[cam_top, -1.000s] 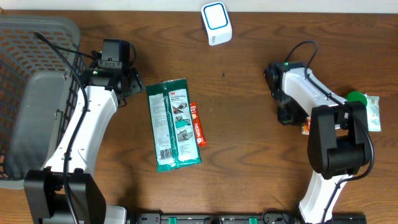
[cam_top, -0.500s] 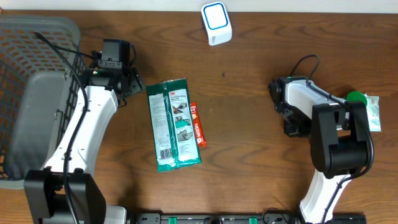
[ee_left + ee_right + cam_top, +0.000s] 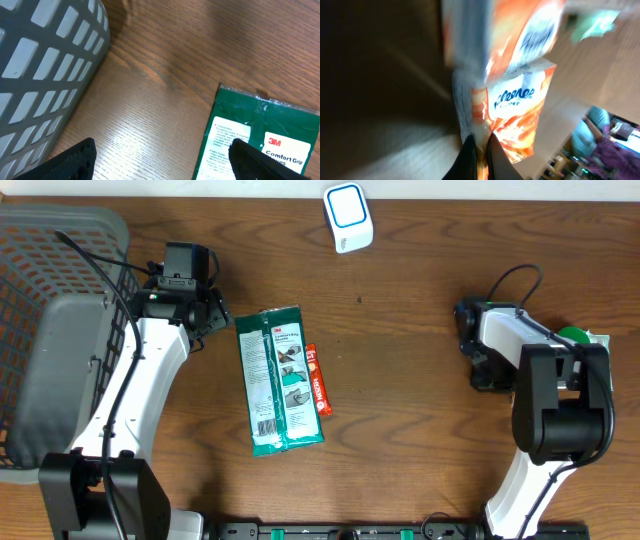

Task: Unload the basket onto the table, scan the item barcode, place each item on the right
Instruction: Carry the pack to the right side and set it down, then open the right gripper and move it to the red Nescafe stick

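In the right wrist view an orange Kleenex tissue pack (image 3: pixel 512 100) stands up from my right gripper (image 3: pixel 481 141), which is shut on the pack's lower edge. Overhead, the right gripper (image 3: pixel 487 373) is at the right side of the table and the pack is hidden under the arm. The white scanner (image 3: pixel 348 216) with a blue square face stands at the back centre. My left gripper (image 3: pixel 162 165) is open well above the wood, its right fingertip (image 3: pixel 255 160) over the corner of a green 3M package (image 3: pixel 270 125). Overhead, the left gripper (image 3: pixel 212 313) is just left of that package (image 3: pixel 279 378).
A grey basket (image 3: pixel 50 330) fills the left edge, close beside the left arm. A slim red-orange bar (image 3: pixel 317 380) lies against the green package's right side. A green-capped item (image 3: pixel 574 336) and a pale packet (image 3: pixel 602 360) lie at the far right.
My right arm has swung right, away from the table's middle, with the orange pack in its jaws. The left arm and the green package have not moved.
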